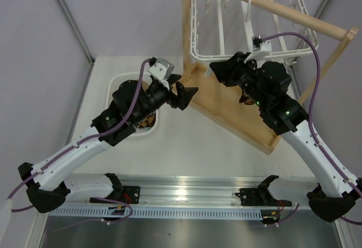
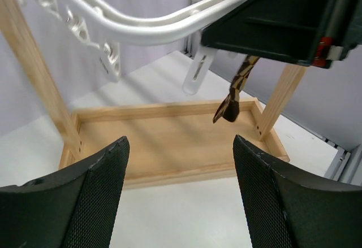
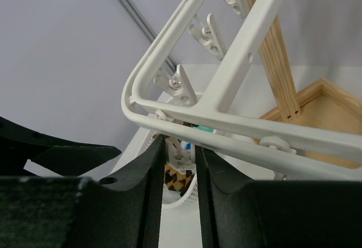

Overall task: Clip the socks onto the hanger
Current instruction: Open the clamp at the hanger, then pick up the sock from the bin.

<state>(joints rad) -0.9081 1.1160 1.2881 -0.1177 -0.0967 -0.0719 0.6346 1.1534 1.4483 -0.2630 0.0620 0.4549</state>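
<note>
Left wrist view: left tool (image 2: 180, 146) spread wide and empty, facing the hanger (image 2: 141, 30).
Right tool (image 3: 180, 146) sits under the hanger's corner, its fingers (image 3: 144, 186) nearly pressed together with a hanger clip between them. One argyle sock (image 2: 233, 92) dangles over the wooden tray (image 2: 169, 132); what holds its top is hidden. More socks (image 3: 178, 181) lie in the basket (image 1: 113, 84) on the table (image 1: 186, 140). Likely between socks: next, the left tool must dip into the basket, pinch one sock, and raise it to a free clip (image 3: 210, 30).
</note>
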